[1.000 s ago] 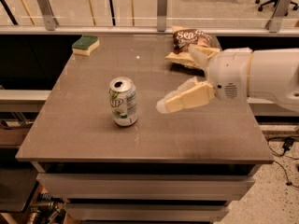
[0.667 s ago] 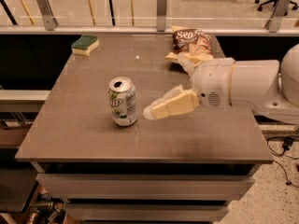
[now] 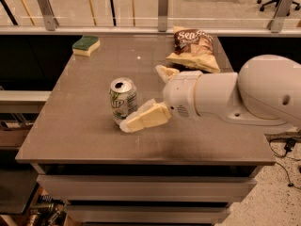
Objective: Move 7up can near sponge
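Gripper [image 3: 142,98] hangs low just to the right of the 7up can [image 3: 123,100], spread wide and holding nothing. One pale finger [image 3: 143,118] reaches in at the can's front-right base while the other peeks out further back and to the right of the can. The can stands upright on the table [image 3: 94,135], a dark opening showing in its top. The sponge [image 3: 86,45] lies well behind it and to its left, near the far edge. The chip bag [image 3: 194,48] lies behind and to the right of the can, out of the line between can and sponge. The step looks like the reach-in for the grasp, with the carry not yet begun. To do it well, the can should end up squarely between both fingers, not clipped by the near one, which could tip it over to its left. A squeeze around mid-height and an upright lift would suit that opened top. Then comes a set-down just beside the sponge, without shoving it. Whether the near fingertip touches the can or only sits beside it cannot be told. It covers the can's lower right corner, the wrist housing hides most of the far finger, and the arm runs off the right edge.
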